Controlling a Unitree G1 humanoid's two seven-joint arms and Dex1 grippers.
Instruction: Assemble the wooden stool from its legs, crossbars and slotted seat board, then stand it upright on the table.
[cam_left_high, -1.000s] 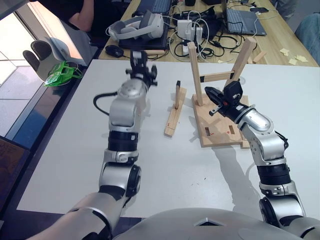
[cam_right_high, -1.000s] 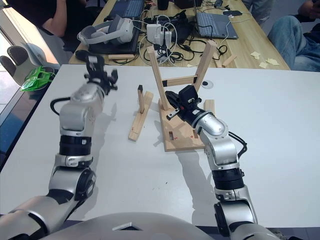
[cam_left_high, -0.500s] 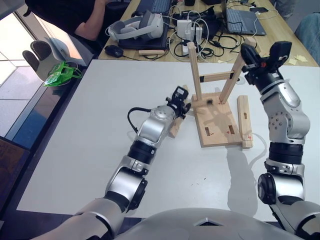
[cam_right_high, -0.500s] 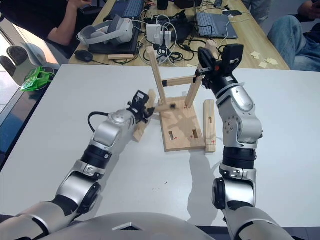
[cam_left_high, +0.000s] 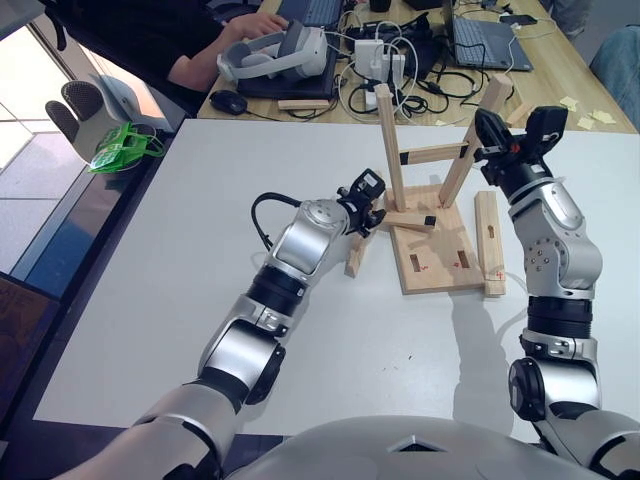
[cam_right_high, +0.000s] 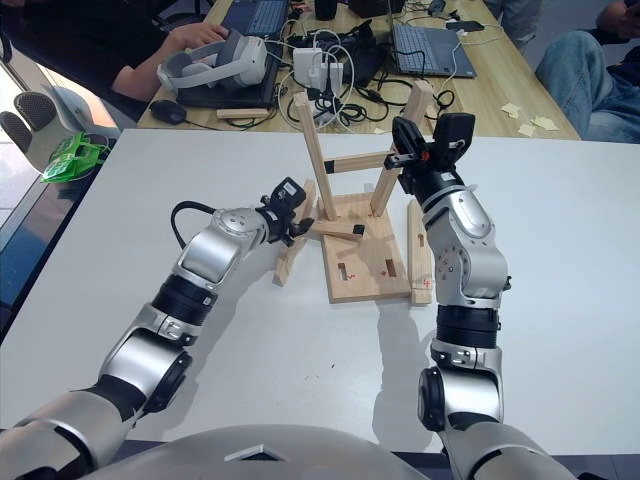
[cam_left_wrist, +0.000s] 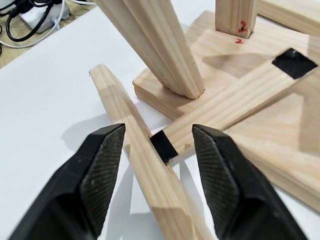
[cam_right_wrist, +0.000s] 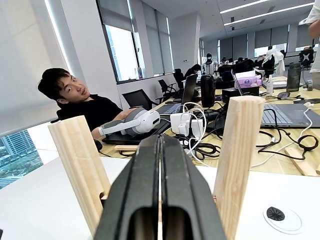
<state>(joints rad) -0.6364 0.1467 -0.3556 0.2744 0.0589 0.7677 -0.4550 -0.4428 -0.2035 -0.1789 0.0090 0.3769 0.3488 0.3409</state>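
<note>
The slotted seat board (cam_left_high: 440, 272) lies flat on the white table. Two legs (cam_left_high: 391, 150) (cam_left_high: 468, 140) stand up out of it, joined by a crossbar (cam_left_high: 432, 154). A third leg (cam_left_high: 355, 258) lies at the board's left edge, and its black-tipped crossbar (cam_left_high: 410, 218) rests across the board. My left gripper (cam_left_wrist: 160, 150) is open, its fingers (cam_left_wrist: 102, 175) either side of that leg-and-crossbar joint. A fourth leg (cam_left_high: 488, 245) lies along the board's right side. My right gripper (cam_right_high: 403, 160) is shut and empty, up beside the right standing leg (cam_right_wrist: 240, 160).
Behind the table's far edge a wooden desk holds a headset (cam_left_high: 275, 52), laptops and cables, with a person's hand on the headset. A green object (cam_left_high: 122, 147) sits off the left edge. The near half of the table (cam_left_high: 330, 360) is bare.
My left gripper came from the far left down to the loose leg, which swung its crossbar onto the board. My right gripper rose from the board to beside the right standing leg.
</note>
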